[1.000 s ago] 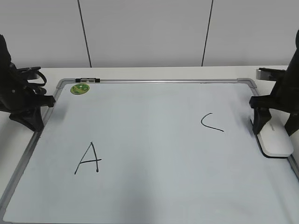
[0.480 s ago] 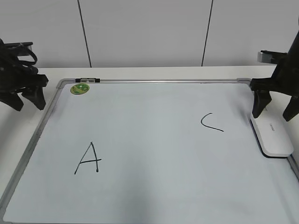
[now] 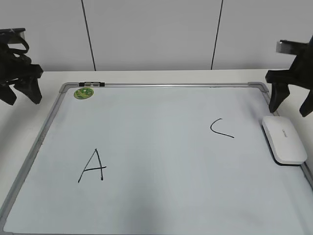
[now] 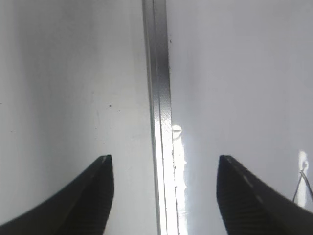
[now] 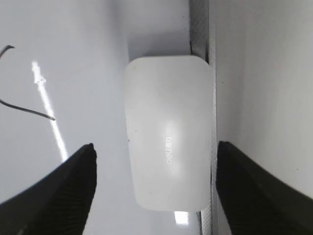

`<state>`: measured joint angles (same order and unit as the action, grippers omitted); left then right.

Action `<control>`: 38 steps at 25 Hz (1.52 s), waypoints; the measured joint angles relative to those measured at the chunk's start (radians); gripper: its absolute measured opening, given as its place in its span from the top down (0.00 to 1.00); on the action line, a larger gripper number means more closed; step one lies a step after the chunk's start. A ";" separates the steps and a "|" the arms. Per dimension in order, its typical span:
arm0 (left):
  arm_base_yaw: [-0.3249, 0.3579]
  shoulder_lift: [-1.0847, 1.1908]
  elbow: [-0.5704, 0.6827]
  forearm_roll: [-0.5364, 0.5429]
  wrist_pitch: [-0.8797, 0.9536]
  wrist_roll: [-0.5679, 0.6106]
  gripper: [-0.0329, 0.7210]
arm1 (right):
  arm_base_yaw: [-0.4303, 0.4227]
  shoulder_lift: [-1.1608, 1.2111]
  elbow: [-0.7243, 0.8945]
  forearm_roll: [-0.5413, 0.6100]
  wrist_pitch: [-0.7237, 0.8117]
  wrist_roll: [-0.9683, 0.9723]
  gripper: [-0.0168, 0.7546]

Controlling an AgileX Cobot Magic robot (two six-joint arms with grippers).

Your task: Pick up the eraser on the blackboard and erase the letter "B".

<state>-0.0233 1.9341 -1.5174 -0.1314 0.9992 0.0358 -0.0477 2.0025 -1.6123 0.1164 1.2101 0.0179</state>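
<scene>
The flat white rounded plastic eraser [image 3: 284, 139] lies free at about 3 o'clock on the large white board with the grey metal frame [image 3: 161, 85], its long side touching the right frame rail, as the right wrist view shows. It is parked at the edge, clear of the writing area. The right gripper [image 5: 154, 188] hangs above it with its dark fingers spread wide and nothing between them, one tip to each side of the block; that straddle would suit a straight descent to clamp across the narrow width, though the rail beside the eraser may crowd the outer finger.

The left gripper [image 4: 164, 196] is likewise spread and empty, over the left rail near 9 o'clock, out of the way.

On the board I see a black "A" [image 3: 93, 166] at 8 o'clock, a black "C" [image 3: 221, 129] at 2 o'clock and a round green sticker [image 3: 83, 92] at 11 o'clock; no letter "B" is visible, so the erasing looks done
</scene>
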 joint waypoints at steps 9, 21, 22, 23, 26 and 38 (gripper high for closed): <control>0.000 -0.157 0.108 0.000 -0.041 -0.004 0.31 | 0.024 -0.269 0.194 0.008 -0.065 0.011 0.26; -0.001 -0.486 0.306 0.017 -0.093 -0.004 0.31 | 0.078 -0.455 0.370 0.018 -0.261 0.055 0.26; -0.001 -0.515 0.323 0.026 -0.093 -0.004 0.31 | 0.078 -0.458 0.372 0.018 -0.261 0.057 0.26; -0.001 -0.550 0.344 0.032 -0.093 -0.004 0.31 | 0.078 -0.461 0.374 0.018 -0.261 0.057 0.26; -0.001 -0.654 0.427 0.051 -0.106 -0.004 0.31 | 0.084 -0.488 0.397 0.018 -0.261 0.061 0.26; -0.001 -1.030 0.801 0.061 -0.196 -0.004 0.32 | 0.134 -0.846 0.646 0.005 -0.281 0.053 0.26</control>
<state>-0.0247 0.9044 -0.7166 -0.0707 0.8030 0.0314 0.0861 1.1562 -0.9664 0.1213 0.9288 0.0705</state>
